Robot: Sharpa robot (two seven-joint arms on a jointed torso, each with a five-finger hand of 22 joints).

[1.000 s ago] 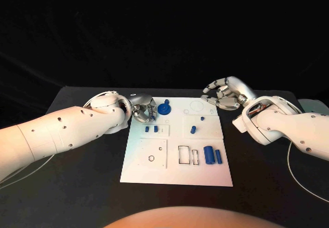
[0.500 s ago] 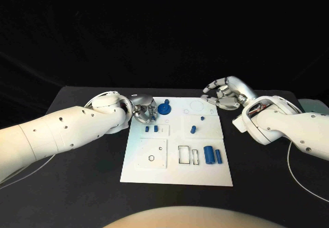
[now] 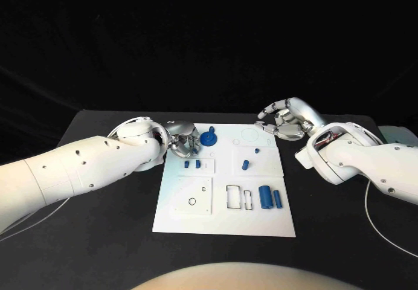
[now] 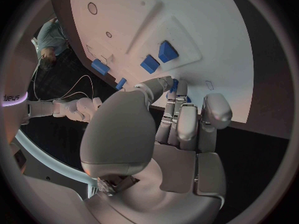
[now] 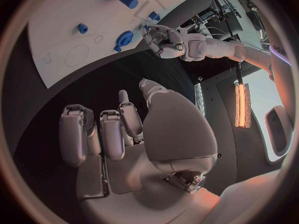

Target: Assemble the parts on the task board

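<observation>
A white task board [image 3: 225, 205] lies in the middle of a black table [image 3: 104, 229], with a white robot arm reaching in from each side.

The left hand [image 3: 181, 141] sits at the board's far left corner, its silver fingers curled in close beside a round blue part with a knob [image 3: 209, 139]. The left wrist view shows its fingers [image 4: 181, 119] bent down at the board's edge with a sliver of blue between the thumb and the fingers, but I cannot tell whether the hand actually grips anything. Compared with a second ago, this hand has shifted only very slightly; it remains at the same corner.

The right hand [image 3: 286, 121] hovers just off the board's far right corner, above the table. Its fingers are curled loosely inward and hold nothing, as the right wrist view also shows [image 5: 124, 134]. It has not visibly moved since the earlier frames.

On the board, two small blue blocks [image 3: 192, 163] lie side by side below the left hand. A short blue peg [image 3: 246, 163] lies near the middle, with a tiny blue stud [image 3: 257, 150] just beyond it. Two blue cylinders [image 3: 270, 197] lie side by side near the board's right edge, next to two empty rectangular slots [image 3: 238, 197]. All of these parts lie where they did a second ago.
</observation>
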